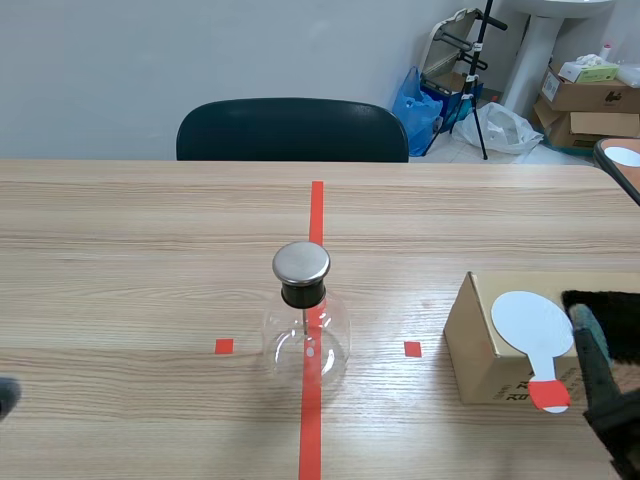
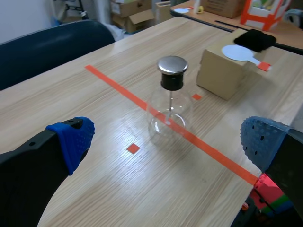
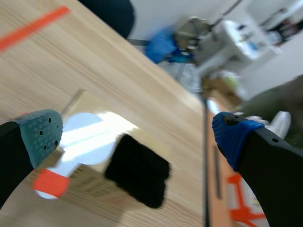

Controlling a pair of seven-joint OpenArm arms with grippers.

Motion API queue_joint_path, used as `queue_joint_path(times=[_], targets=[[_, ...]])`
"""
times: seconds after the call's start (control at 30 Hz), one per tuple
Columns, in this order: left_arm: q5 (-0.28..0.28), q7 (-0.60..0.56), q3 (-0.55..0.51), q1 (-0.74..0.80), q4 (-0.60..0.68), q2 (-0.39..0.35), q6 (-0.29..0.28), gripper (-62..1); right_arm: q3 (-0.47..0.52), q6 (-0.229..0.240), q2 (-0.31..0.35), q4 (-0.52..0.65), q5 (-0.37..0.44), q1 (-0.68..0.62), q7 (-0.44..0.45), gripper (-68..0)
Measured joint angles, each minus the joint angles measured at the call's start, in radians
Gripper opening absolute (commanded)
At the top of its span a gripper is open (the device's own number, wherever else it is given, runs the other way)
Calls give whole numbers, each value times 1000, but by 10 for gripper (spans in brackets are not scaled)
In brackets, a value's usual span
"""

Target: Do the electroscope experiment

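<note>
The right gripper (image 3: 136, 135), jaws wide open and empty, hovers over the white paddle (image 3: 90, 135), its red-tipped handle pointing toward the robot.

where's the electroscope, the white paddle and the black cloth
electroscope (image 1: 306, 332), scene view, on its glass bulb
white paddle (image 1: 530, 320), scene view, on its round disc
black cloth (image 3: 137, 171), right wrist view, on its middle

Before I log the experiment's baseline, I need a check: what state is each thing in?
electroscope flask: upright, capped, untouched.
white paddle: flat on the cardboard box.
black cloth: lying on the cardboard box.
left gripper: open, empty.
right gripper: open, empty.
</note>
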Motion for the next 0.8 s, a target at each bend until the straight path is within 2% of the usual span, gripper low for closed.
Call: queue_joint_path(times=[0.1,0.13,0.2,0.3,0.4,0.57,0.67,0.8], targets=[[-63,80,1,-31,5,0,0,14,0,47,72,13,104,70,-84,4],[-75,100,6,-38,10,0,0,14,0,75,89,13,134,101,-124,4],[-81,135,26,-43,26,0,2,14,-2,116,116,13,206,164,-209,4],[-83,167,72,-51,49,0,44,14,-18,135,167,8,313,251,-286,4],[-83,208,118,-53,79,0,95,14,-70,138,222,7,356,315,-329,4],[-83,259,200,-90,94,-5,182,14,-202,136,299,6,359,389,-367,4],[-84,298,254,-122,94,-20,222,14,-277,85,340,6,386,405,-369,4],[-116,334,305,-171,94,-21,285,14,-343,70,378,6,402,410,-370,4]])
